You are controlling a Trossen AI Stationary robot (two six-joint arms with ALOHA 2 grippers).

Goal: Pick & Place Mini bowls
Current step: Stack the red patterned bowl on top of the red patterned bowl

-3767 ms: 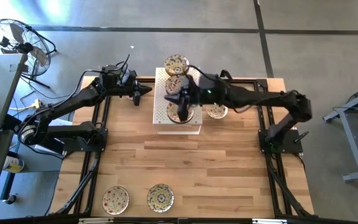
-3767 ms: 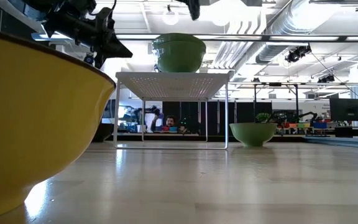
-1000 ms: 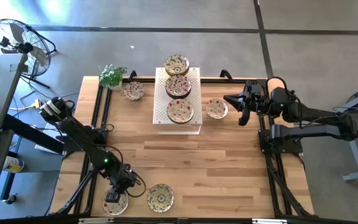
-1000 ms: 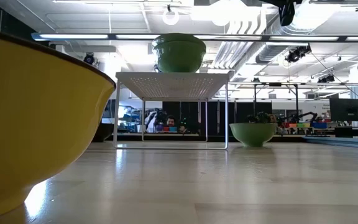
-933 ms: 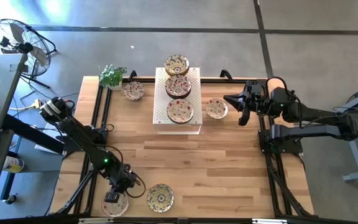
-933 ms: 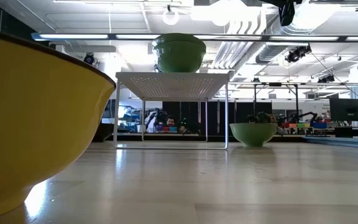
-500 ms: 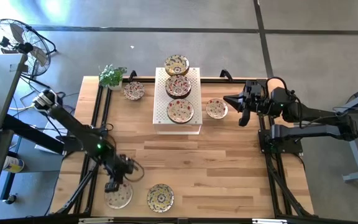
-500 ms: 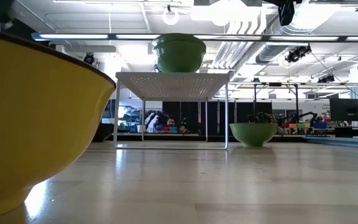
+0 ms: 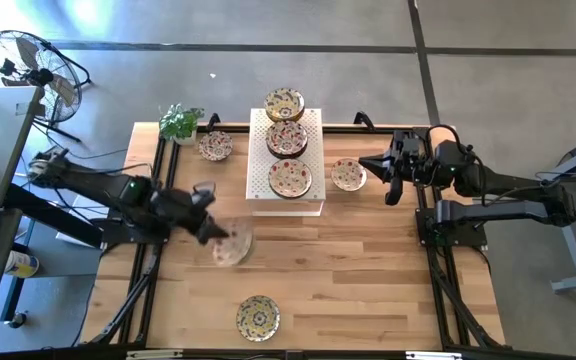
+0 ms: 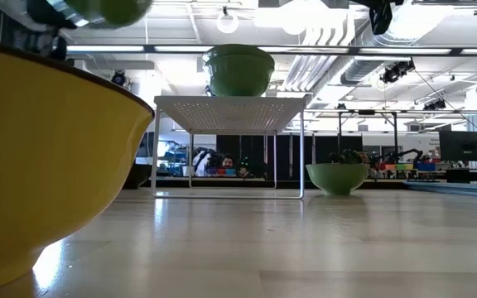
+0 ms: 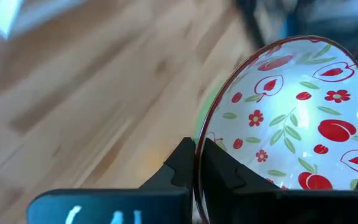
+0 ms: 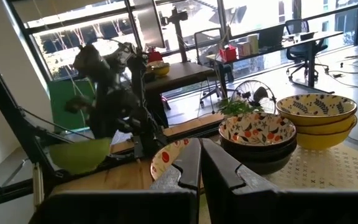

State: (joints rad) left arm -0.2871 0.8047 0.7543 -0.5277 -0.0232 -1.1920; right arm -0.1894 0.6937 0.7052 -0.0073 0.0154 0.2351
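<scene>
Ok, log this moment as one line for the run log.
left gripper: shut on bowl, carrying it above table | right gripper: shut, empty, waiting beside rack

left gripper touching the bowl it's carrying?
Touching. Left wrist view: the left gripper has its fingers pinched on the mini bowl rim.

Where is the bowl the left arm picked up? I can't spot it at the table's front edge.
In the high view the mini bowl hangs in the left gripper over the table's left-centre, just in front of the white rack.
</scene>
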